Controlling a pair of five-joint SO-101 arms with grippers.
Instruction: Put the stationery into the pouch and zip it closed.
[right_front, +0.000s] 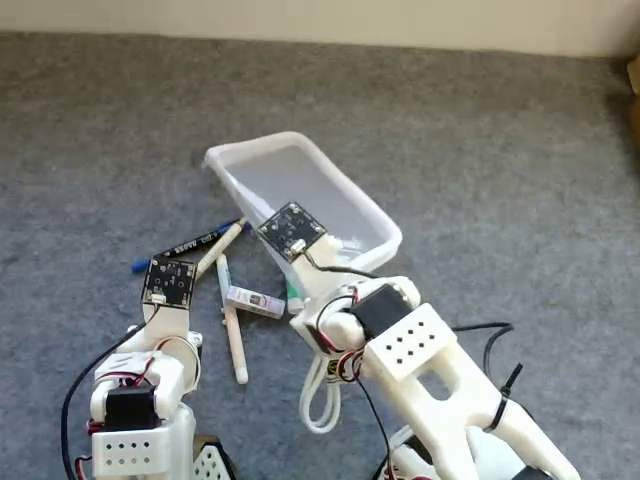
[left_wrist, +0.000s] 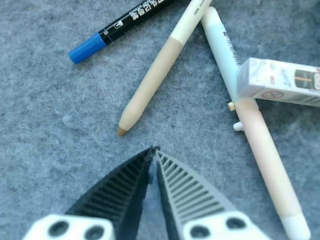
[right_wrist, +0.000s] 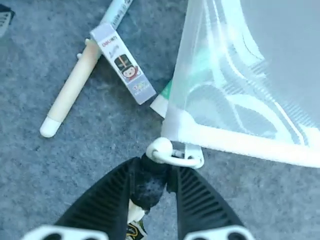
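On grey mat:

1. Pouch: translucent white mesh, lying flat.
2. Ring: white, at a pouch corner, with a dark tab hanging from it.
3. Right gripper: at that pouch corner, jaws narrowly apart and clamped on the tab.
4. Green piece: pokes out at the pouch edge beside the ring. Whether it lies inside or under the pouch cannot be told.
5. Box: small and white, outside the pouch, just beside its ring corner.
6. White pen: outside the pouch, passing under the box.
7. Beige pen: outside the pouch, closer to it than the white pen.
8. Marker: black with a blue cap, the loose piece farthest from the pouch.
9. Left gripper: well apart from the pouch, beyond the loose pens, fingertips touching, nothing between them.
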